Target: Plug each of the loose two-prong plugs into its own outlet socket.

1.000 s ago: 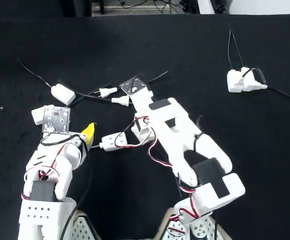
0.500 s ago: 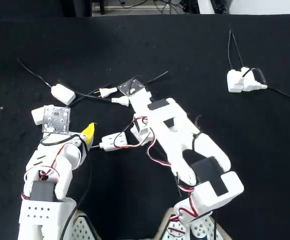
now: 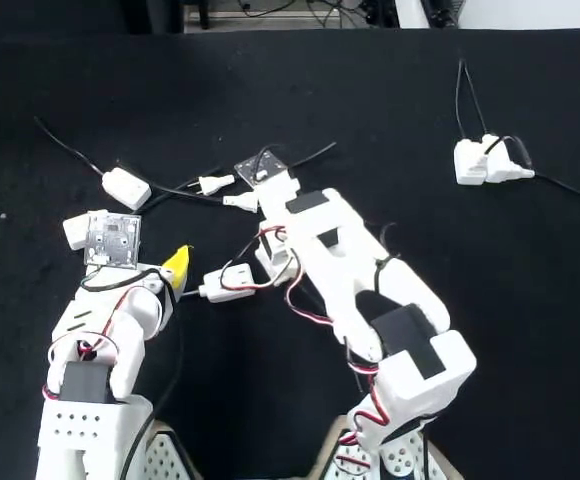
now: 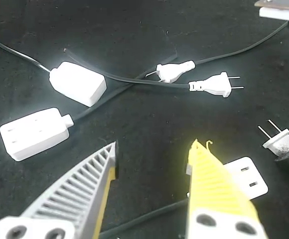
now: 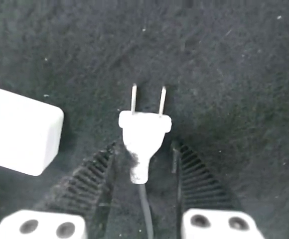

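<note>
Since a second ago the right arm has swung slightly toward the left arm, which has kept still. The near socket has stayed where it was.

The right hand is partly open. Its dark fingers flank the third plug with a sliver of gap on each side and are not clamped on it. That plug lies flat on the black surface, with its prongs pointing away from the hand and its cable running back between the fingers. The near socket lies just beside it.

The left hand is spread wide and holds nothing. Its grey finger and yellow finger are above the surface.

There are three loose plugs. The first plug and second plug lie side by side where the black cables cross, well apart from the third.

There are four sockets: the near socket, the cabled socket, the end socket beside the left arm, and the far socket off to the right, with a fourth plug set against it.

The left wrist view takes in the third plug beside the near socket, by a dark fingertip of the right hand. The high view adds the far socket.
</note>
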Controlling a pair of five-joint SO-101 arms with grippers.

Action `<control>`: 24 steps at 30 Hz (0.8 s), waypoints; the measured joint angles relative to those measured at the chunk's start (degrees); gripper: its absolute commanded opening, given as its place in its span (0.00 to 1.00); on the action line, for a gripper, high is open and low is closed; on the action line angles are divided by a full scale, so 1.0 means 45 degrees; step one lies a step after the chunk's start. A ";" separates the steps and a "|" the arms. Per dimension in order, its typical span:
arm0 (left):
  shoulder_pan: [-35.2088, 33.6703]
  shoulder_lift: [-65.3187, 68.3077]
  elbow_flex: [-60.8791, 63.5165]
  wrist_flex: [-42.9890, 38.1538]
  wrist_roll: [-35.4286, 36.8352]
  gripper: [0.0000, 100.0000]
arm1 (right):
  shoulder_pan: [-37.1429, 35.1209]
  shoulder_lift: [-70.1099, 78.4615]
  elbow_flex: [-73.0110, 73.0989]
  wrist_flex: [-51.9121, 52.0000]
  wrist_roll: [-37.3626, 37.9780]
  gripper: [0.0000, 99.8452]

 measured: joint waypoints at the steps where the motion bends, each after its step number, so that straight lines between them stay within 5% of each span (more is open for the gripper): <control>1: 0.0000 0.0000 0.0000 0.0000 0.0000 0.23 | -0.0039 0.0000 0.0000 0.0000 0.0000 0.14; 6: 0.0000 0.0000 0.0000 0.0000 0.0000 0.23 | -0.0254 0.0000 -0.0020 0.0176 0.0000 0.13; 10: 0.0000 0.0000 0.0000 0.0000 0.0000 0.23 | -0.0254 0.0000 -0.0020 0.0176 0.0000 0.01; 24: -0.0020 0.0000 -0.0508 0.0840 0.0000 0.23 | -0.0234 0.0020 -0.0020 0.0137 0.0000 0.01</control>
